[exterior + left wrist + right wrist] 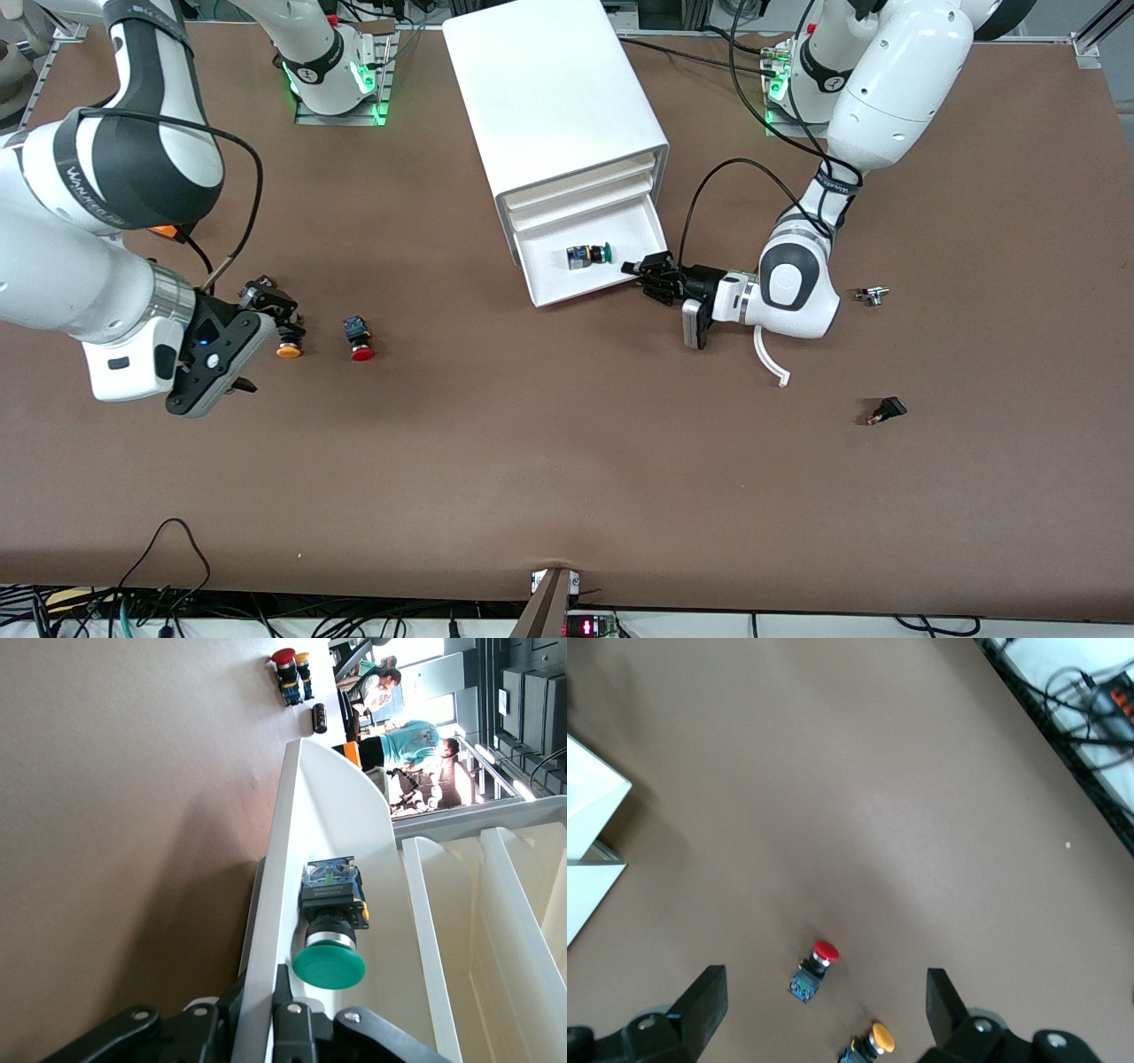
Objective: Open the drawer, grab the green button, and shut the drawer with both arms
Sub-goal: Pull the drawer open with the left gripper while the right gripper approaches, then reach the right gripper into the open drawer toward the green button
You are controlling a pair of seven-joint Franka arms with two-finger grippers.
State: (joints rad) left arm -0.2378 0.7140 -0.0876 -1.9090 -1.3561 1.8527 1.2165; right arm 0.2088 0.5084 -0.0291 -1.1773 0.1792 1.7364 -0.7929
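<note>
The white cabinet (554,106) has its lowest drawer (576,291) pulled out toward the front camera. In it lies the green-capped button (592,255), on its side. My left gripper (640,269) is shut on the drawer's front wall at the corner toward the left arm's end. In the left wrist view the wall (301,859) runs between the left gripper (262,989)'s fingers, with the green button (330,935) just inside. My right gripper (276,310) hangs open and empty over the table above the yellow-capped button (288,347). The right wrist view shows the right gripper (824,1008) spread wide.
A red-capped button (361,341) lies beside the yellow one; both show in the right wrist view, red (815,967) and yellow (873,1042). Toward the left arm's end lie a small metal part (873,295) and a black switch (887,410).
</note>
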